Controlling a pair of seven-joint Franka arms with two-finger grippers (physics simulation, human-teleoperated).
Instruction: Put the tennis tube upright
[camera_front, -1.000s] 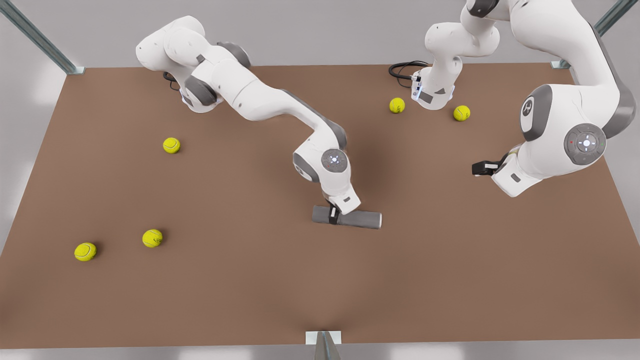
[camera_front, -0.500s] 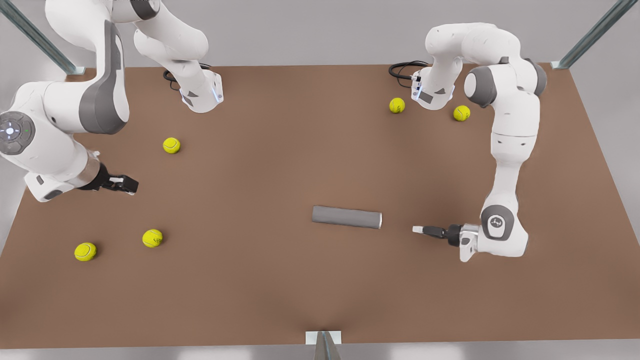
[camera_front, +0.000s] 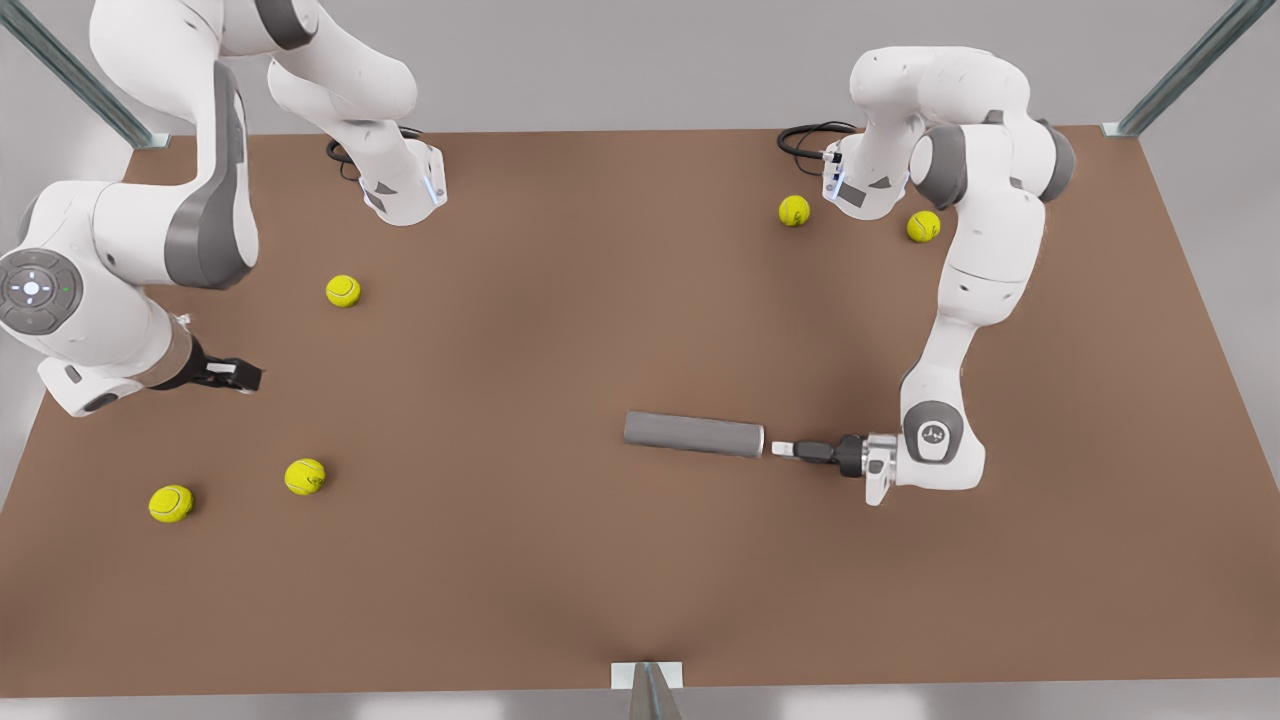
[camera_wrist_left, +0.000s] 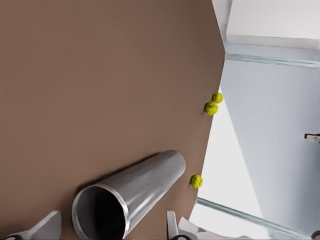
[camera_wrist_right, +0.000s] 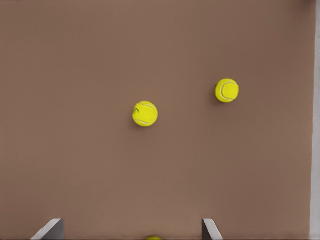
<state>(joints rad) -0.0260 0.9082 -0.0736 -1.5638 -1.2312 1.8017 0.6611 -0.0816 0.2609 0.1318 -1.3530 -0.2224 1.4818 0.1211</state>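
Your tennis tube (camera_front: 693, 434) lies flat on the table (camera_front: 560, 580). Your left gripper (camera_front: 783, 449), jaws spread and empty, sits just beside the tube's open end. Your right gripper (camera_front: 243, 376) waits well apart from it, jaws spread, empty.

Setting: simulated robot test cell. Indicators: plain brown desk (camera_front: 560, 560) framed by metal corner posts (camera_front: 70, 75), blank grey surround, two white arms (camera_front: 985, 250) bolted to the desk top, scattered tennis balls (camera_front: 343, 290).
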